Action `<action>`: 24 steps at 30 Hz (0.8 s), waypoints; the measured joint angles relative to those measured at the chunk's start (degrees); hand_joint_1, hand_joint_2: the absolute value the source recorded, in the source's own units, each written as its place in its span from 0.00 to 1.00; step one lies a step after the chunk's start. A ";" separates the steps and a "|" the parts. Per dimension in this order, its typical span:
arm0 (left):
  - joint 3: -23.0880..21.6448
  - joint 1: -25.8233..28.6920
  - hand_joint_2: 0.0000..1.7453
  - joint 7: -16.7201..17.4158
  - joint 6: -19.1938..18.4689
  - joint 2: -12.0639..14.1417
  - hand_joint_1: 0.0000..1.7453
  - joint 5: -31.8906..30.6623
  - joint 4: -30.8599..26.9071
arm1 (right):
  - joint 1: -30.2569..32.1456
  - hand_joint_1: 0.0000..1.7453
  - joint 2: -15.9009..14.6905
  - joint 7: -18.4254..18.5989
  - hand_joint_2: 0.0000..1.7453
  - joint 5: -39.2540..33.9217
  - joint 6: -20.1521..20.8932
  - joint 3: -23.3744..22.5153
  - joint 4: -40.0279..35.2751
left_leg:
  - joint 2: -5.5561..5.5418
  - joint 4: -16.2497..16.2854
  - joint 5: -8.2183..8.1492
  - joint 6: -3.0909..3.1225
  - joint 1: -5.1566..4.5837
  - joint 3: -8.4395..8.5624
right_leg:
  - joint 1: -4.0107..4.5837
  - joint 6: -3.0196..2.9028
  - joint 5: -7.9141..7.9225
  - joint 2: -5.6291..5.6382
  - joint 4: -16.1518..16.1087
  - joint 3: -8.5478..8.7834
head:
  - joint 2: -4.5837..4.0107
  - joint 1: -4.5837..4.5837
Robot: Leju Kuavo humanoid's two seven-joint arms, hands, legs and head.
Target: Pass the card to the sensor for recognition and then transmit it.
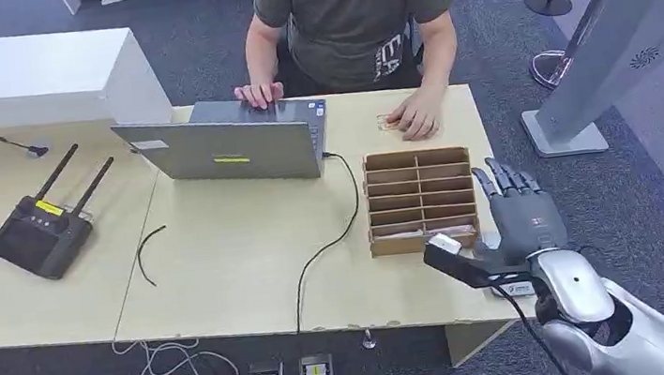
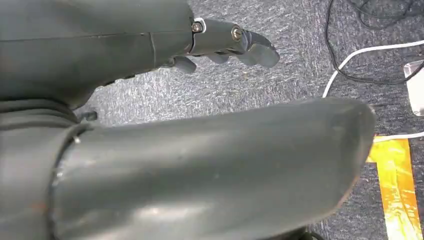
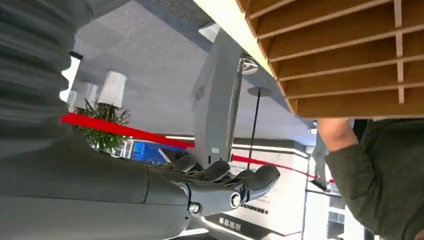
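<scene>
My right hand [image 1: 515,214] hovers at the right side of a wooden divider box [image 1: 420,198] near the table's front right corner. Its fingers [image 1: 504,179] are straight and spread, its thumb reaches toward the box's front corner, and it holds nothing. In the right wrist view the same hand [image 3: 220,185] is empty beside the box [image 3: 345,65]. A small card [image 1: 386,122] lies on the table under the fingers of a person [image 1: 351,15] seated at the far side. My left hand [image 2: 225,42] hangs over grey carpet with nothing in it.
An open grey laptop [image 1: 229,147] stands mid-table, its black cable [image 1: 334,239] running over the front edge. A black remote with two antennas [image 1: 41,235] lies at the left. A grey slanted kiosk [image 1: 614,42] stands right of the table. Cables and a yellow strip [image 2: 397,190] lie on the floor.
</scene>
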 joint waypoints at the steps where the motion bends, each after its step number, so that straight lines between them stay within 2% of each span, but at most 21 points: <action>1: 0.04 0.03 0.00 0.00 -0.04 0.00 0.00 0.00 0.00 | 0.08 0.00 0.09 -0.24 1.00 -0.02 -0.26 0.24 0.37 | 0.00 0.00 0.00 0.00 0.00 0.00 | 0.00 0.00 0.00 0.00 0.00 0.00 | 0.00 0.00; 9: 0.66 0.16 0.00 -0.15 -0.37 0.00 0.00 0.00 0.04 | 0.67 0.00 0.96 -1.75 1.00 -0.55 -2.01 0.79 2.23 | 0.00 0.00 0.00 0.00 0.00 0.00 | 0.00 0.00 0.00 0.00 0.00 0.00 | 0.00 0.00; 13: 1.20 0.31 0.00 -0.35 -0.35 -0.04 0.00 0.00 0.04 | 1.53 0.00 1.90 -3.28 1.00 -2.14 -5.01 0.72 3.28 | 0.00 0.00 0.00 0.00 0.00 0.00 | 0.00 0.00 0.00 0.01 0.00 0.00 | 0.00 0.00; 24: 2.03 0.78 0.00 -0.35 -0.35 -0.11 0.00 0.02 0.04 | 2.46 0.00 3.82 -6.08 1.00 -5.57 -9.09 0.59 6.69 | 0.00 0.00 0.00 0.00 0.00 0.00 | 0.00 0.00 0.00 -0.01 0.00 0.01 | 0.00 0.00</action>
